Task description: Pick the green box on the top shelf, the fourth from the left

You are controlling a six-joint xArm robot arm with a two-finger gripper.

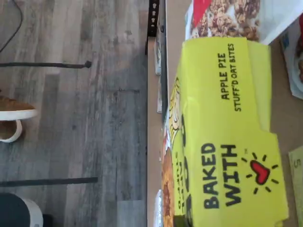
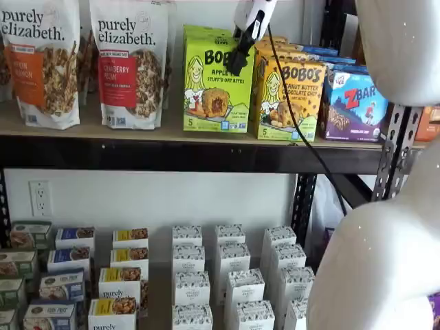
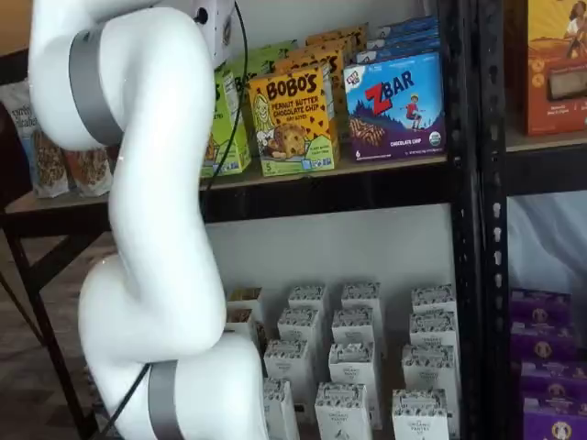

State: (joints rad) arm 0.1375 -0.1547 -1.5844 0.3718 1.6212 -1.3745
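Green box [image 2: 216, 79] stands upright on the top shelf [image 2: 172, 134], and the pincer [image 2: 237, 63], its fingers apart with the box between them, hangs at the box's upper right corner, just beside the yellow-orange Bobo's box [image 2: 287, 100].

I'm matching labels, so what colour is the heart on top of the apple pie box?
Red, with black rays, on the green box; the wrist view shows it best.
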